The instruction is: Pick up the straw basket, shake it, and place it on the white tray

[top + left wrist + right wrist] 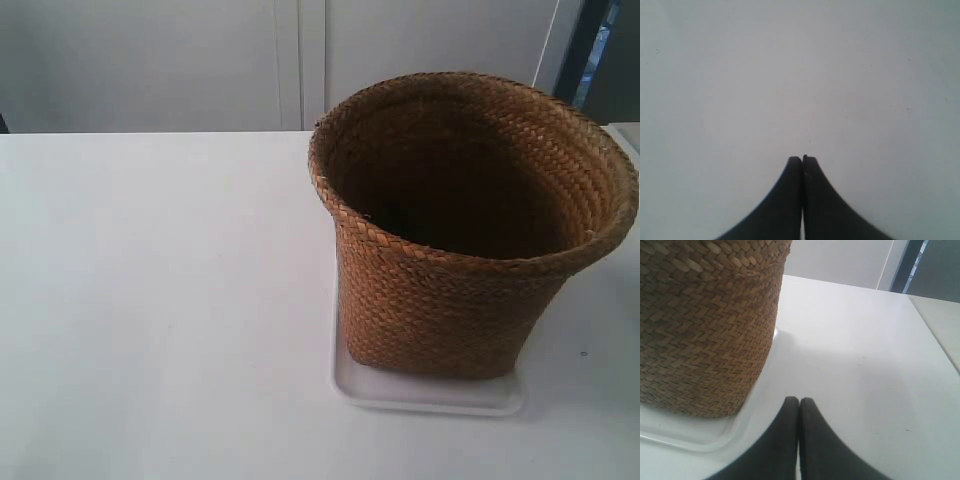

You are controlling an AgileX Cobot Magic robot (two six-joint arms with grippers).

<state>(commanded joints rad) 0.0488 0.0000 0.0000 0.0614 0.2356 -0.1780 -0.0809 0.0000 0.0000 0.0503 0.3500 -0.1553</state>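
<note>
The straw basket [470, 250] stands upright on the white tray [430, 392], toward the right of the white table in the exterior view; its dark inside shows nothing. In the right wrist view the basket's woven wall [705, 325] rests on the tray [685, 432], and my right gripper [799, 401] is shut and empty, just beside the tray's corner, apart from the basket. My left gripper [802, 159] is shut with nothing in it, over bare white table. Neither arm shows in the exterior view.
The white table [150, 300] stretches wide to the left of the basket. A pale wall and cabinet doors [290, 60] stand behind the table's far edge. A table edge [935, 335] runs past the right gripper's side.
</note>
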